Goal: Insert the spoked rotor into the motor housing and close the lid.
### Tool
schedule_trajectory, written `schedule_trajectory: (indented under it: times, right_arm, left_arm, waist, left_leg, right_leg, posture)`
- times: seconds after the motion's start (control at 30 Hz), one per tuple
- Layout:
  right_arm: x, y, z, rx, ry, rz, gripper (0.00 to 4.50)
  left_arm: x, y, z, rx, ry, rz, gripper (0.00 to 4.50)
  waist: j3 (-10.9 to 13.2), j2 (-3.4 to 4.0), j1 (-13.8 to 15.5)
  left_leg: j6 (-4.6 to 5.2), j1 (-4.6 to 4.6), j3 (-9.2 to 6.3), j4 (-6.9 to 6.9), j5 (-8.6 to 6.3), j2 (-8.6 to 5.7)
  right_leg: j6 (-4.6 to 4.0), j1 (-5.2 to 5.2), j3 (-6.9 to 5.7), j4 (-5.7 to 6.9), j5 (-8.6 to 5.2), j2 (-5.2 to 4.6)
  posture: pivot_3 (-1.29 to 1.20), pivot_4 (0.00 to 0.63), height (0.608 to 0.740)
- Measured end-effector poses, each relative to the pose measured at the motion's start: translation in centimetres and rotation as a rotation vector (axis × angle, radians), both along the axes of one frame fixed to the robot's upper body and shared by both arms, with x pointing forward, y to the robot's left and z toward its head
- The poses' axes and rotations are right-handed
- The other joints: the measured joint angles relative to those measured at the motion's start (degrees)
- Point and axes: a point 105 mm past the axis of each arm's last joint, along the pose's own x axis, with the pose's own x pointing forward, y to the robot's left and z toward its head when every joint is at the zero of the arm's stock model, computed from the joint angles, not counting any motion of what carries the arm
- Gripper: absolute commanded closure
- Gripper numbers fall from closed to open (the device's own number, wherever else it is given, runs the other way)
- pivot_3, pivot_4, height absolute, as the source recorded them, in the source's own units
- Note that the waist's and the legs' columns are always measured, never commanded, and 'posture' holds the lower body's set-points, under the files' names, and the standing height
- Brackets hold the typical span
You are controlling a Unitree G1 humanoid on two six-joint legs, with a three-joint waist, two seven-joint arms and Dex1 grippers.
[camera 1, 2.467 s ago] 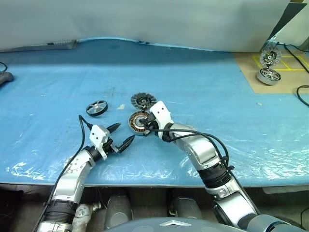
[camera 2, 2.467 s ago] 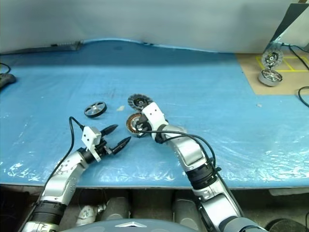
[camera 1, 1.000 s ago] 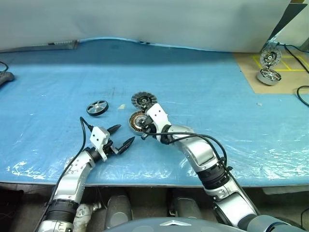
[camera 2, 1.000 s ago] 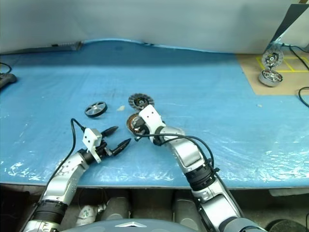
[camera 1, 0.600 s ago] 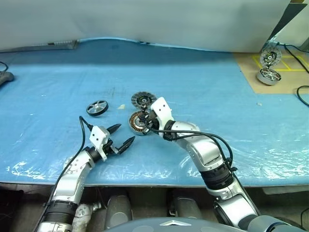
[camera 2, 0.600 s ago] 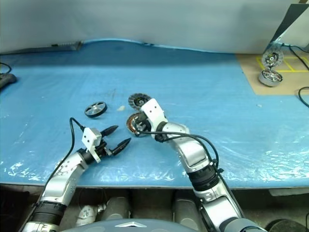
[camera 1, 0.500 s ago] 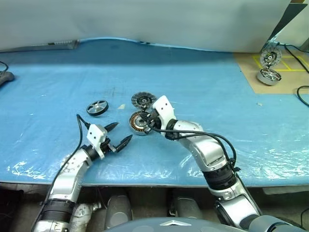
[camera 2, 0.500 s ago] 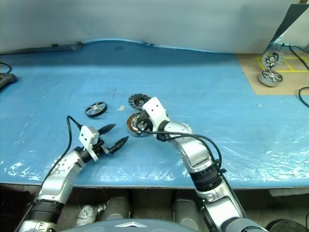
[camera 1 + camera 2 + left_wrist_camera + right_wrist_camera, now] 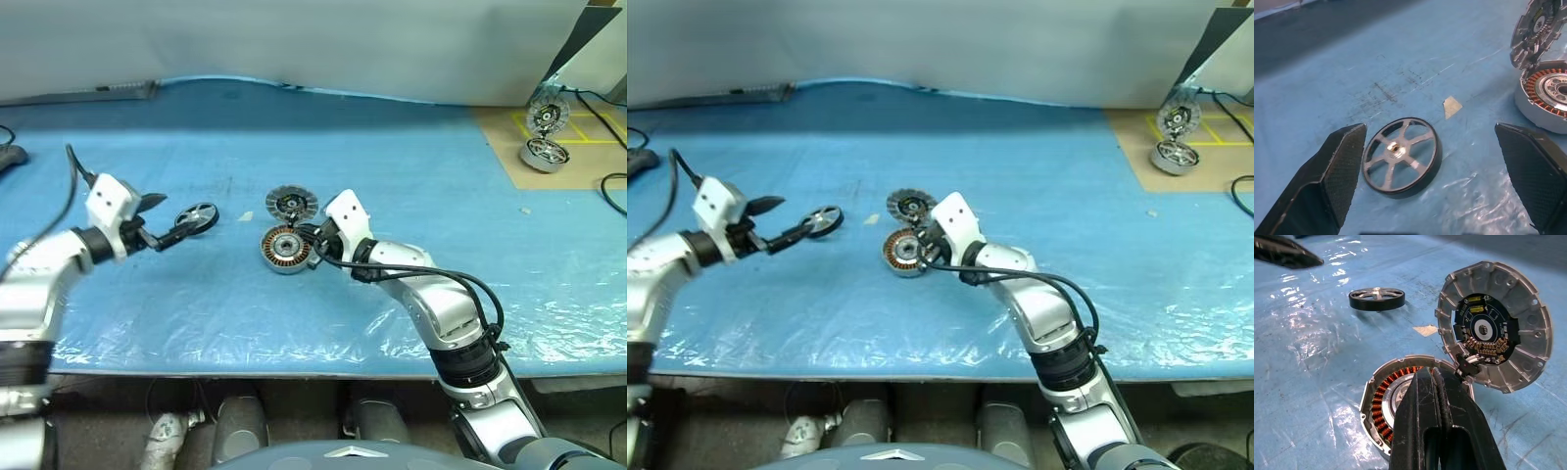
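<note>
No text, label, brand, number or sign can be read on anything here.

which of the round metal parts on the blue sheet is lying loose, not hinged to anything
The spoked rotor, lying flat and alone in front of the open left gripper. The motor housing and its raised lid are joined at their edges, beside the right gripper.

Both arms wear silver-grey shells with ribbed black joints, white blocky wrist housings and looping black cables (two on the right arm); the left gripper (image 9: 167,219) and right gripper (image 9: 1437,396) carry tapered, textured black fingers.
</note>
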Motion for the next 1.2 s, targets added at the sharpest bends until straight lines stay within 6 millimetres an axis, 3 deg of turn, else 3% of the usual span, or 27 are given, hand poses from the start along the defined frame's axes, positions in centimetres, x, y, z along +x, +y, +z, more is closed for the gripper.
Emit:
schedule_trajectory:
  times: [0.17,0.37,0.63,0.8,0.97,1.2]
  right_arm:
    - [0.1,0.4,-0.2,0.01,0.008,0.007,4.49]
    - [0.3,0.4,-0.4,0.011,0.009,0.013,4.49]
    - [0.3,0.2,-0.9,0.058,0.052,0.016,4.49]
    - [-0.4,-1.2,-1.6,0.153,0.094,0.007,4.49]
    - [-1.2,-1.9,-2.1,0.179,0.085,0.035,4.49]
    - [-1.7,-3.4,-3.6,0.143,-0.029,0.036,4.49]
  left_arm:
    - [1.8,2.5,2.6,0.121,0.189,0.013,0.0]
    - [4.4,1.2,5.0,0.267,0.319,-0.088,0.0]
    - [7.0,-2.7,5.2,0.468,0.429,-0.19,0.0]
    - [7.8,-4.3,4.6,0.551,0.476,-0.187,0.0]
    - [8.2,-5.2,3.1,0.615,0.52,-0.179,0.0]
    - [8.5,-4.9,2.7,0.665,0.522,-0.142,0.0]
  waist:
    - [0.0,0.0,0.5]
    - [0.0,-0.07,1.4]
    - [0.1,-0.17,1.5]
    - [0.1,-0.24,1.6]
    - [0.2,-0.32,1.6]
    - [0.2,-0.42,2.0]
  left_leg:
    - [0.0,-0.02,-0.06,0.01,0.0,-0.05]
    - [-0.01,-0.15,-0.13,0.04,0.01,-0.07]
    - [-0.01,-0.41,-0.29,0.02,0.01,-0.05]
    - [-0.01,-0.48,-0.31,0.01,0.01,-0.05]
    - [-0.01,-0.45,-0.32,0.01,0.01,-0.03]
    - [0.0,-0.44,-0.32,0.06,0.01,-0.03]
  right_leg:
    - [0.02,0.02,-0.01,0.05,0.01,-0.03]
    - [0.04,0.04,-0.05,-0.07,0.03,-0.06]
    - [0.06,0.03,-0.24,-0.13,0.06,-0.05]
    - [0.07,0.03,-0.28,-0.22,0.06,-0.05]
    - [0.07,0.04,-0.31,-0.16,0.08,-0.05]
    - [0.07,0.05,-0.31,-0.13,0.08,-0.08]
  posture:
    - [0.0,0.15,0.74]
    - [0.0,0.15,0.74]
    - [0.0,0.15,0.74]
    - [0.0,0.15,0.74]
    - [0.0,0.15,0.74]
    - [0.0,0.15,0.74]
